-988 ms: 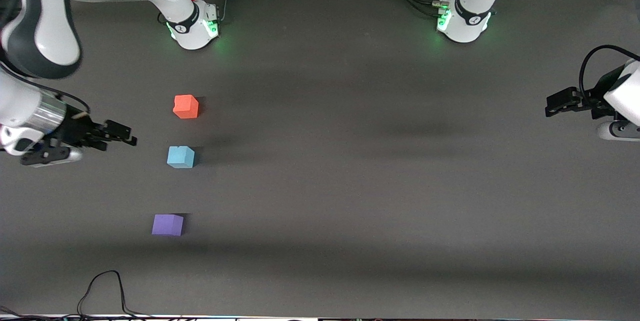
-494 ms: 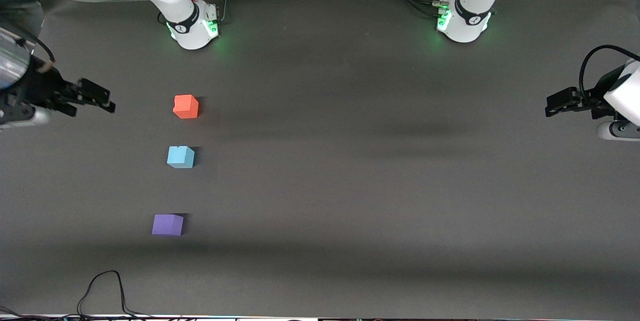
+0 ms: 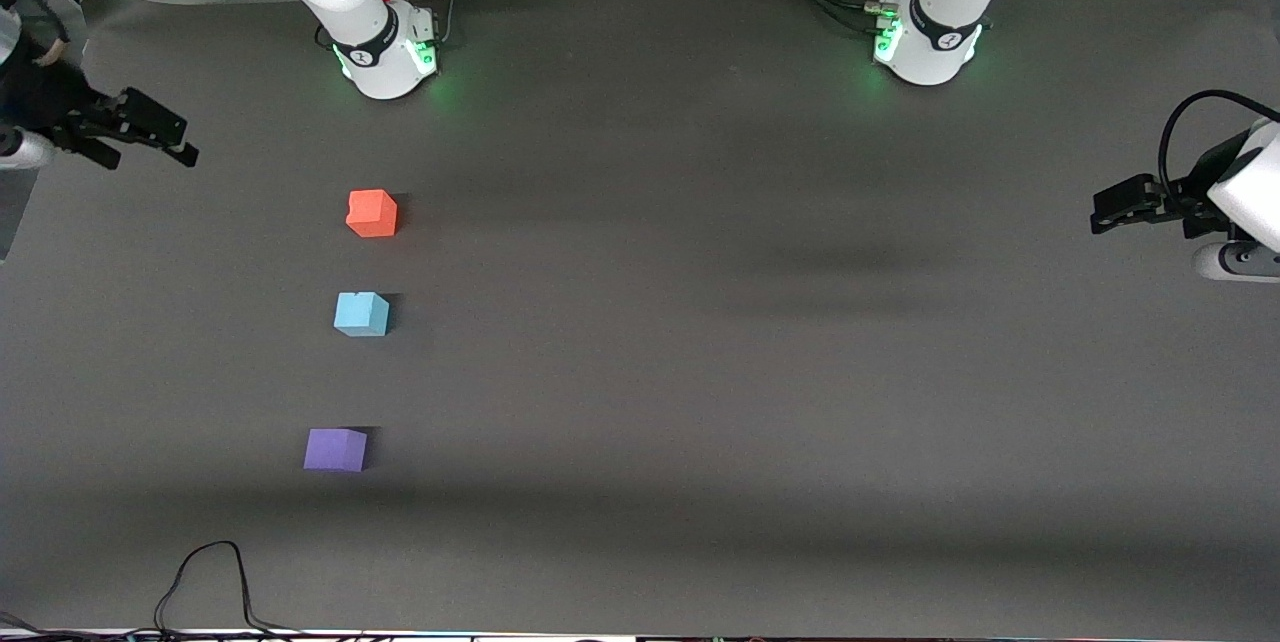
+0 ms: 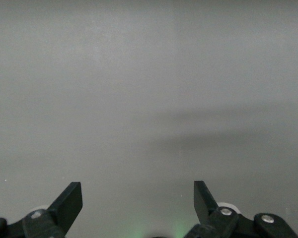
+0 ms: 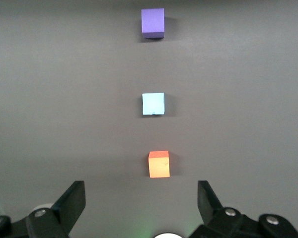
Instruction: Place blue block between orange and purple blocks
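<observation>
Right gripper (image 3: 160,137) open over dark table (image 3: 700,372).

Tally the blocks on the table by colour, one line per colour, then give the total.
Orange block: 1
Blue block: 1
Purple block: 1
Total: 3

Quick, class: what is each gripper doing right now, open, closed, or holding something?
Left gripper: open, holding nothing, waiting at the left arm's end of the table.
Right gripper: open, holding nothing, at the right arm's end of the table.
</observation>
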Controlling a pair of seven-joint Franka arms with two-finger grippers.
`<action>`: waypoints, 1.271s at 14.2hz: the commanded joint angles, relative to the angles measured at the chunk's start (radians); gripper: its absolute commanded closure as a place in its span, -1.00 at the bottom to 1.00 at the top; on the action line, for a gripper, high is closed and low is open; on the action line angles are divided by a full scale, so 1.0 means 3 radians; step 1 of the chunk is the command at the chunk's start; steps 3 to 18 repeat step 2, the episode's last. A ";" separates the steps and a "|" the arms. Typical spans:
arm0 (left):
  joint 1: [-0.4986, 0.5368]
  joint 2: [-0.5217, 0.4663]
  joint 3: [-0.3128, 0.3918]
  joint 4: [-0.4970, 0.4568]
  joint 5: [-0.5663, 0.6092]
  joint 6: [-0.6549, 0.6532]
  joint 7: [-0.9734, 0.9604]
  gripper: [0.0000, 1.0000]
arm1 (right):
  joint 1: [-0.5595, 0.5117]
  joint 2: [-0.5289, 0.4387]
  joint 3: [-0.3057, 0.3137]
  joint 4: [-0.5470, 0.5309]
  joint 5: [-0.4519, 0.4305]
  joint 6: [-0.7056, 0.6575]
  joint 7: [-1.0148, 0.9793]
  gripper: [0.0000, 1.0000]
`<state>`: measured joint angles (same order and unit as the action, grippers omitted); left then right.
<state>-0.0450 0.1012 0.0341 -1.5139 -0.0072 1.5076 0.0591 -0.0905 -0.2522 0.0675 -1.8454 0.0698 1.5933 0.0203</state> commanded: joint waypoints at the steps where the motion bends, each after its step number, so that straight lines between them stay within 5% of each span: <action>1: 0.0017 -0.0071 -0.0022 -0.0072 0.0044 0.0062 0.0048 -1.00 | -0.0051 -0.0095 0.0036 -0.0174 -0.0064 0.0104 0.0004 -1.00; 18: 0.0017 -0.0071 -0.0022 -0.0072 0.0044 0.0062 0.0048 -1.00 | -0.0051 -0.0085 0.0026 -0.0159 -0.0079 0.0104 -0.0026 -1.00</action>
